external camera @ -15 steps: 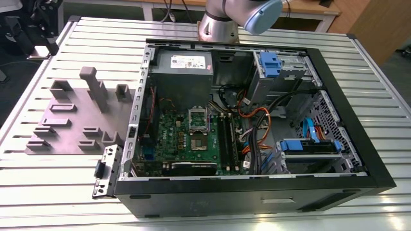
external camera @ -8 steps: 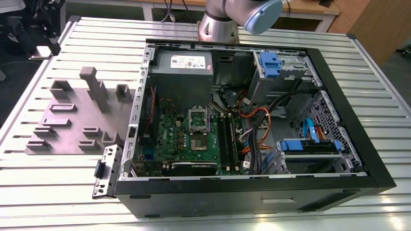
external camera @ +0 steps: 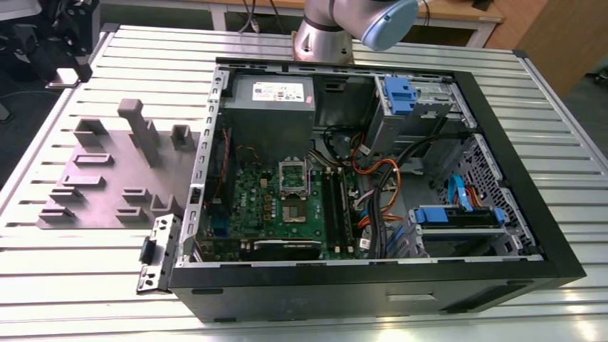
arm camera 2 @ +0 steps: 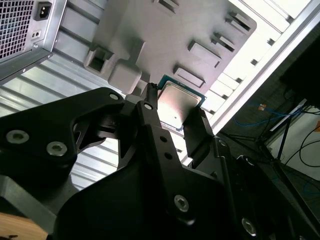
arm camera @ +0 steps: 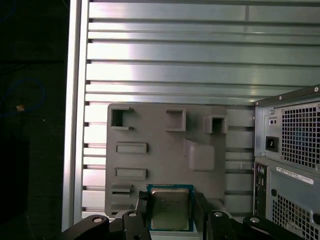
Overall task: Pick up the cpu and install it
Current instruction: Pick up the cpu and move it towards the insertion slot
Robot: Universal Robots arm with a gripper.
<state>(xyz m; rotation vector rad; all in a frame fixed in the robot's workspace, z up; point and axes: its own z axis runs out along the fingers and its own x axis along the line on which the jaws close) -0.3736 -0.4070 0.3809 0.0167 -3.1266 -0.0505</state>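
The cpu (arm camera: 170, 210) is a small square chip with a pale metal top and a green edge. It sits between my gripper's (arm camera: 170, 201) two black fingers, which are shut on its opposite edges. The second wrist view shows the same grip, with the cpu (arm camera 2: 179, 101) held clear above the grey fixture plate (arm camera 2: 165, 35). In the exterior view the green motherboard (external camera: 285, 210) lies inside the open computer case (external camera: 380, 285), its silver socket frame (external camera: 292, 177) near the middle. The black gripper (external camera: 67, 39) hangs at the far left, beyond the plate.
The grey fixture plate (external camera: 105, 189) with raised blocks lies on the slatted metal table (external camera: 95, 299), on the exterior view's left of the case. Inside the case are a power supply (external camera: 270, 100), blue drive brackets (external camera: 456, 214) and loose cables (external camera: 380, 178). The arm's base (external camera: 323, 39) stands behind the case.
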